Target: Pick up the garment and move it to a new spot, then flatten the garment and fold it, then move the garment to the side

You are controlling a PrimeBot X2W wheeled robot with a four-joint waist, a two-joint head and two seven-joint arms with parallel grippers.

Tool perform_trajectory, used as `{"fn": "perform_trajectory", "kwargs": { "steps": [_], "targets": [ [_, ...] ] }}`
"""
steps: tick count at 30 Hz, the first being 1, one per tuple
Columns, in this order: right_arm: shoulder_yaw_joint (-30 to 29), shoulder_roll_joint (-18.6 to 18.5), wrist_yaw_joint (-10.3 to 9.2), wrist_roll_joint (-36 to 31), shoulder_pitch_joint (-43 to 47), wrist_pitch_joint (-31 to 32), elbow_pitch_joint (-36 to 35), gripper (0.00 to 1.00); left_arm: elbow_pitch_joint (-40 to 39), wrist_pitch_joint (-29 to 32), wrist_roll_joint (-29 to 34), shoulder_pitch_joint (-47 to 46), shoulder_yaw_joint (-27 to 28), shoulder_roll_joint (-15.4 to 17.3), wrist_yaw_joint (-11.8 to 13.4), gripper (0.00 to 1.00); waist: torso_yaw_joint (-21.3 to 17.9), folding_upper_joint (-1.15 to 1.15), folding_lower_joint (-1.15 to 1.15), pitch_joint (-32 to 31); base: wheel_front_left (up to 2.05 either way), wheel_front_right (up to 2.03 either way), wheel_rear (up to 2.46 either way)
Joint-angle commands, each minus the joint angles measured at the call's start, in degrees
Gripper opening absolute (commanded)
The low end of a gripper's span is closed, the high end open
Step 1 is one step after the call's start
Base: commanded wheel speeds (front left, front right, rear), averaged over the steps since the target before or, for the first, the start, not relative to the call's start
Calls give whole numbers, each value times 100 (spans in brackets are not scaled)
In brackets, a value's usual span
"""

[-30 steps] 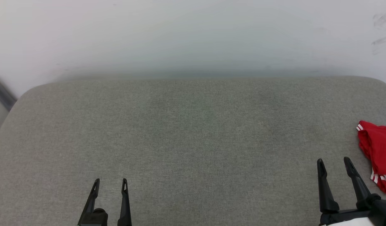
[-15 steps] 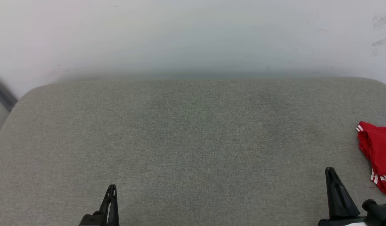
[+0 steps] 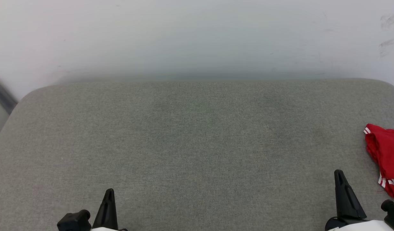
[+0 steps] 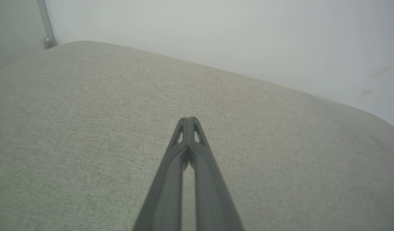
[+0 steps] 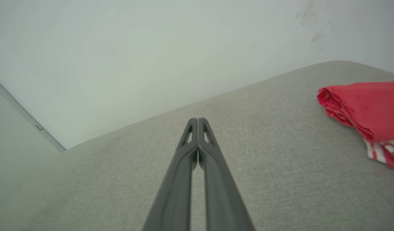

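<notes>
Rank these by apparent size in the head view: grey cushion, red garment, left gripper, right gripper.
1. grey cushion
2. red garment, partly cropped
3. right gripper and left gripper: similar, both cropped, unranked

Left gripper (image 3: 109, 192): fingers spread a second ago, now pressed together into one dark point. The tip sits slightly lower in the head view. A black knob (image 3: 74, 219) and a sliver of pale left forearm (image 3: 104, 229) come in at the bottom edge. Right gripper (image 3: 339, 173): same closing, spread to tips together, tip lower than before, with more of the pale right forearm (image 3: 360, 226) showing.
</notes>
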Motion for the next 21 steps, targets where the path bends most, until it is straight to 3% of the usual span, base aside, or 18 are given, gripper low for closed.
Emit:
{"fn": "perform_trajectory", "kwargs": {
  "steps": [1,21],
  "targets": [
    [5,-66,-1,294,-189,47,-23,0,-25,36,-291,-179,47,26,-58,0,-3,0,0,1,0,0,0],
    [9,-126,-1,2183,-538,434,292,0,256,413,-2272,-549,232,30,-395,0,-35,0,0,18,0,0,0]
  ]
}}
